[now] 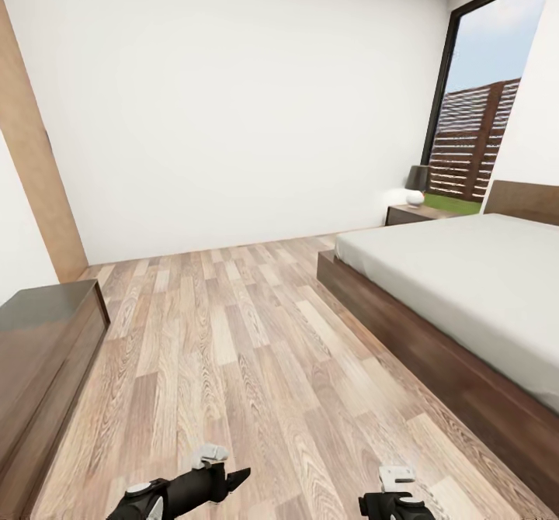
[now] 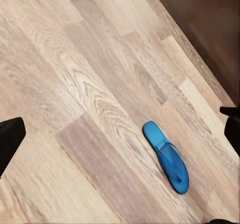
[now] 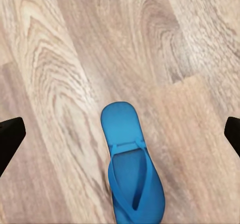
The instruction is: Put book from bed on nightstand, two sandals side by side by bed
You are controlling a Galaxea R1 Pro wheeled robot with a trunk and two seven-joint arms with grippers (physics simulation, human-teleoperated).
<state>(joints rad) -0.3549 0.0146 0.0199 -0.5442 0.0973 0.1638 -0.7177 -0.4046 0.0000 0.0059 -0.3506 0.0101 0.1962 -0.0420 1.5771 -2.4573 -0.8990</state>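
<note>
The bed (image 1: 466, 279), with a dark wood frame and bare grey mattress, fills the right of the head view. The book is out of view. A nightstand (image 1: 411, 213) stands past the bed by the window. A blue sandal (image 2: 166, 157) lies flat on the plank floor in the left wrist view, below my open left gripper (image 2: 120, 134) and off to one side. The right wrist view has a blue sandal (image 3: 131, 169) lying strap-up below my open right gripper (image 3: 120, 136), between its dark fingertips (image 3: 9, 138). Both arms (image 1: 182, 490) hang low at the head view's bottom edge.
A long low dark cabinet (image 1: 43, 349) lines the left wall. A tan sliding door (image 1: 35, 163) stands behind it. A lamp (image 1: 417, 178) and a white ball (image 1: 415, 198) sit on the nightstand. The bed frame's dark side (image 2: 210, 28) is near the sandal. Wood floor (image 1: 233, 326) stretches ahead.
</note>
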